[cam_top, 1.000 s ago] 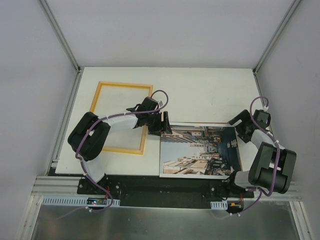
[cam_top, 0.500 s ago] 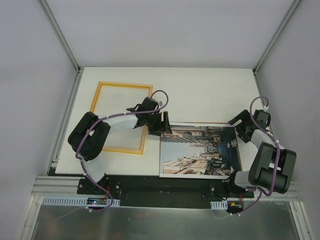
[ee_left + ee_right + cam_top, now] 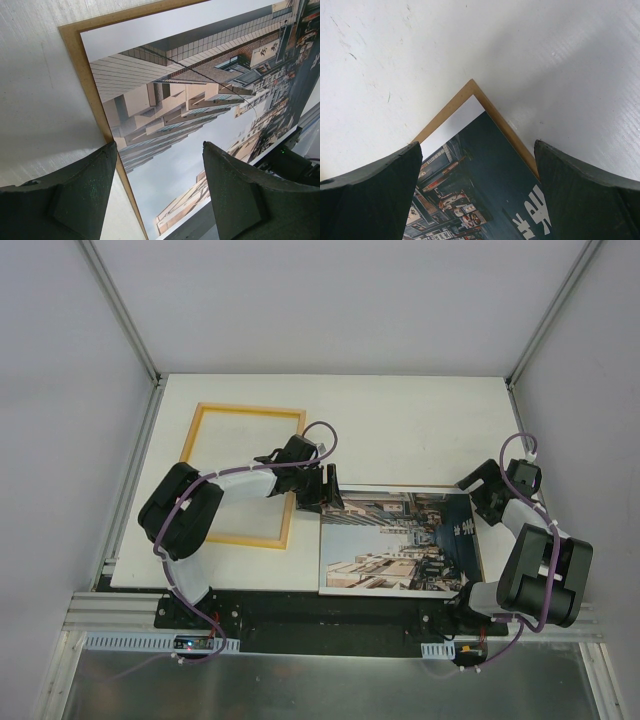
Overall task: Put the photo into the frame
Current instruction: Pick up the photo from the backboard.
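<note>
Frame (image 3: 250,410) lies flat at the table's (image 3: 400,430) left, only white tabletop showing inside it. Photo (image 3: 400,540) lies face-up on a brown panel (image 3: 95,85) beside it. Left gripper (image 3: 323,500) and right gripper (image 3: 480,502), both spread apart, hang over the photo's far corners.

You had writing only on the photo (image 3: 400,540). In the left wrist view, a pale shop sign (image 3: 265,52) printed in the street scene carried two dark East Asian characters. They lay tilted and slightly blurred, and you could not read them for certain. In the right wrist view, large white characters (image 3: 538,212) stood on the dark part of the print close to its corner, but the view's lower edge cut them off, so they were unreadable too. From above, you saw them only as small white marks. The smaller signs in the print were too tiny to read.
</note>
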